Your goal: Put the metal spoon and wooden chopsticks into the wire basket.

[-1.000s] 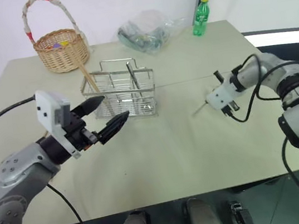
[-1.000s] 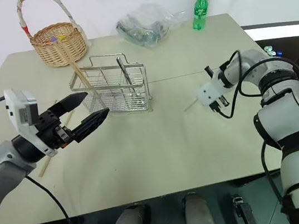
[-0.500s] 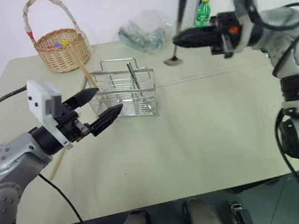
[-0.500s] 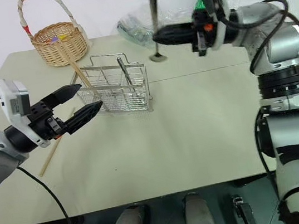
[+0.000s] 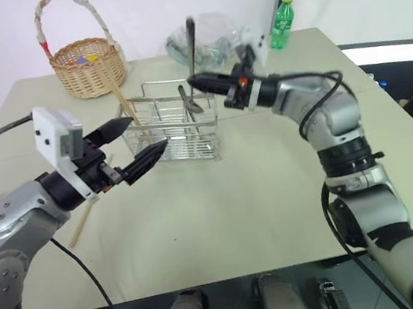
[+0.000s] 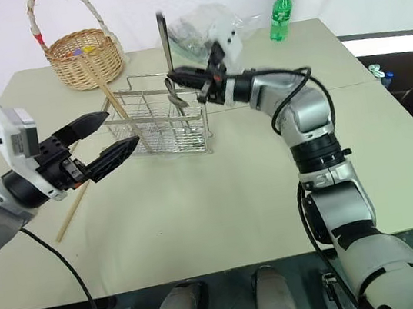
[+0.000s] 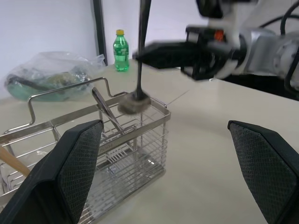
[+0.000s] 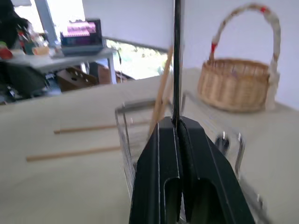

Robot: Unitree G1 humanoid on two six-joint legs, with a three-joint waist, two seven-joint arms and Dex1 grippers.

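Over the wire basket, the metal spoon hangs upright, bowl down.

- Chopsticks?
- Four wooden chopsticks: two leaning in the wire basket, two flat on the table.
- Metal pieces?
- Two: the metal spoon and a second handle.
- Baskets?
- Two, counting the wicker basket at eleven o'clock.
- Bottles?
- One green bottle, one o'clock.
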